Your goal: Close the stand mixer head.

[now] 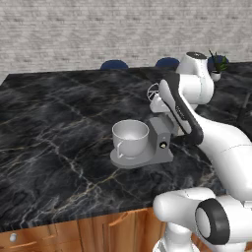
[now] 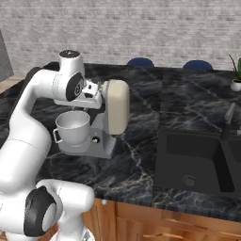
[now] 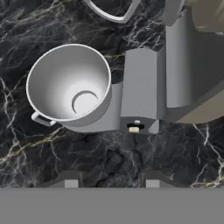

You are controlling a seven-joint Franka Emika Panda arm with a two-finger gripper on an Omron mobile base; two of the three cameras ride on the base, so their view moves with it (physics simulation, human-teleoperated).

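**A:** On the dark stone counter (image 2: 155, 108), where is the stand mixer head (image 2: 117, 106) to be found?

**B:** It is seen tipped up and back, above the grey mixer base (image 1: 157, 142). In the right base view it sits at about 3 o'clock from the silver bowl (image 2: 73, 127). The head has not been shut yet.

**A:** And the gripper (image 3: 108, 183)?

**B:** In the hand view its two grey tips are seen apart at 6 o'clock, with nothing held between them. The gripper is spread and empty. It is held high, close by the front of the head, looking down on the bowl.

**A:** What could go wrong?

**B:** The head is smooth and round, so the fingers could be slid off it when it is pushed. If it is pushed from the wrong side, it could be tipped back more and not shut. If it is pushed too hard, the whole mixer could be shoved across the counter. The whisk (image 1: 153, 92) could also be bumped.

**A:** What is in the bowl?

**B:** Nothing. Its bare bottom can be seen in the hand view. The sink (image 2: 193, 162), at about 3 o'clock from the mixer, looks empty too.
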